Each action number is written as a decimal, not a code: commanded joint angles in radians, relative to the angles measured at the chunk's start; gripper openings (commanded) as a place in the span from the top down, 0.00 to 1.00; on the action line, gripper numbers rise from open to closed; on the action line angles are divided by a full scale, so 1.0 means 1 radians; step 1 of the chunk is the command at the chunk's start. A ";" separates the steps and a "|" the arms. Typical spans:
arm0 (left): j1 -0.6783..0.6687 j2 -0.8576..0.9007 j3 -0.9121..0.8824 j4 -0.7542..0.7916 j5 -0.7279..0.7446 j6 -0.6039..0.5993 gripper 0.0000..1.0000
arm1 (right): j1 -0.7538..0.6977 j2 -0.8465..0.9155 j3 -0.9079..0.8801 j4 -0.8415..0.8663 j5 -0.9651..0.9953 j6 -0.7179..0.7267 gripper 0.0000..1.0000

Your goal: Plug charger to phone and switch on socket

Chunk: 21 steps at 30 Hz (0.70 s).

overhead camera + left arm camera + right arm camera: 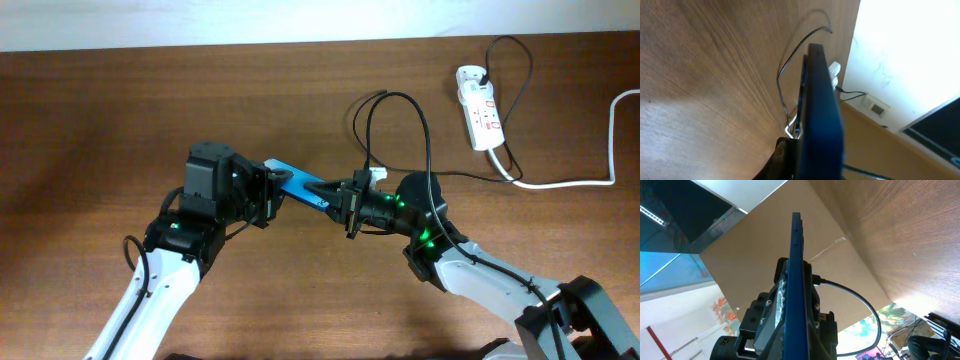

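Two tools flank the phone [298,186], left tool [268,190] clenched on one end, right tool [338,200] seemingly touching the other, grip unclear.

1. The brown wooden table [90,120] fills most of my overhead feed, its grain running side to side.
2. At twelve o'clock there, a pale strip [250,20] borders the table's far edge.
3. On my left wrist feed, a bright white wall [910,45] sits at two o'clock.
4. Just below it, at three o'clock, I make out a small pale wall plate [876,105].
5. A dark panel [940,127] sits at four o'clock.
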 commanded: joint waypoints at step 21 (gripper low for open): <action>0.094 0.004 0.008 -0.093 -0.140 0.863 1.00 | -0.007 -0.012 0.005 -0.328 0.003 -0.551 0.02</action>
